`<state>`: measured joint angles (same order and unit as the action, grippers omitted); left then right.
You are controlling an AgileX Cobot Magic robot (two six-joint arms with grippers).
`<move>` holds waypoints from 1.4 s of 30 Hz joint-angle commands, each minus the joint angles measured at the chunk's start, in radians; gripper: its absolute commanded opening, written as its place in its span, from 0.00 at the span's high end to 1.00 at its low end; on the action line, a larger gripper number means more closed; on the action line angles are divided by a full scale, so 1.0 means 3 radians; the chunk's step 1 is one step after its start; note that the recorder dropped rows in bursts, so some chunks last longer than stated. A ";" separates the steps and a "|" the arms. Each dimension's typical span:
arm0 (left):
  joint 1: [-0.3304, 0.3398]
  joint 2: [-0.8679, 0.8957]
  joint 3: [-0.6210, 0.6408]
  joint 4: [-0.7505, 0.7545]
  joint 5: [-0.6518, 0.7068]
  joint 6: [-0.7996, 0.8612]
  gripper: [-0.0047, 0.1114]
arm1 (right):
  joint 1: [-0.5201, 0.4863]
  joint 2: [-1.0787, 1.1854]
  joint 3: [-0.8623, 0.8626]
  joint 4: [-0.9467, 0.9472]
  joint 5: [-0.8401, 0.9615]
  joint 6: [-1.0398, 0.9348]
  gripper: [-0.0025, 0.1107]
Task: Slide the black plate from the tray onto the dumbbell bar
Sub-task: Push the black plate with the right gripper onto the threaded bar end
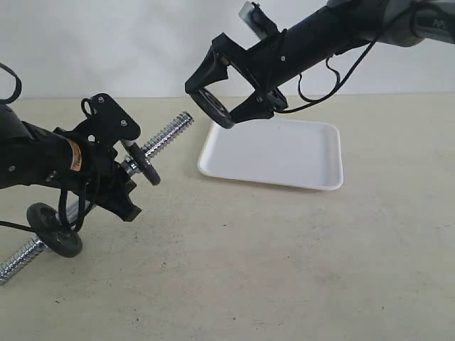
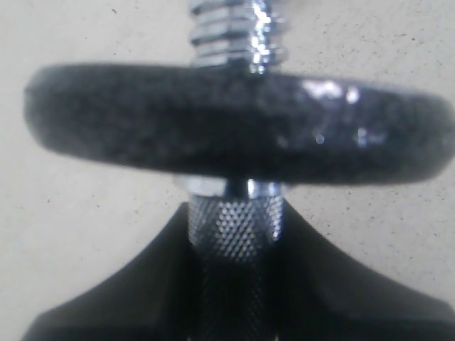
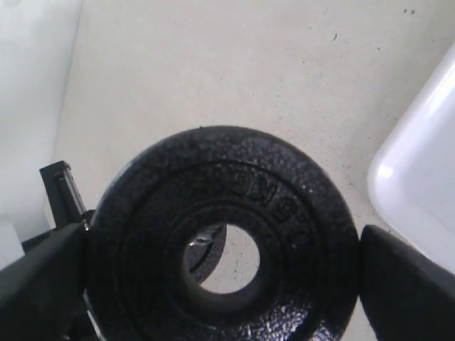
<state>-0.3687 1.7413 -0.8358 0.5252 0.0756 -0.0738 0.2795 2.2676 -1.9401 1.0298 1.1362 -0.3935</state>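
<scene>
Right arm comes in from the upper right, angled down. Its gripper (image 1: 215, 105) has the fingers spread wide and pinches the plate (image 3: 284, 213) by the rim, up in the air by the tray (image 1: 284, 153) edge nearest the bar (image 1: 167, 135). Left arm sits low, its gripper (image 1: 119, 169) clamped narrow on the bar right behind a disc (image 1: 147, 169). There's raised lettering on the plate, but I can't read it.

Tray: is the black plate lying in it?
No, the black plate is gripped edge-on in the right hand, held in the air beside the tray.
</scene>
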 commanded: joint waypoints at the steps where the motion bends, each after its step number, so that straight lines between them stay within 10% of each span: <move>1: -0.0062 -0.0179 -0.0123 0.0621 -0.1341 -0.0395 0.92 | 0.0073 -0.0074 -0.0025 0.0166 0.0196 -0.0130 0.98; 42: -0.0167 -0.0191 -0.0117 0.0775 -0.1486 -0.0525 0.92 | -0.0083 -0.0074 -0.0025 0.0050 0.0283 -0.0082 0.98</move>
<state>-0.4082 1.7413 -0.8358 0.7226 0.0438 -0.2257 0.2572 2.2676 -1.9401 0.9709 1.2115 -0.4064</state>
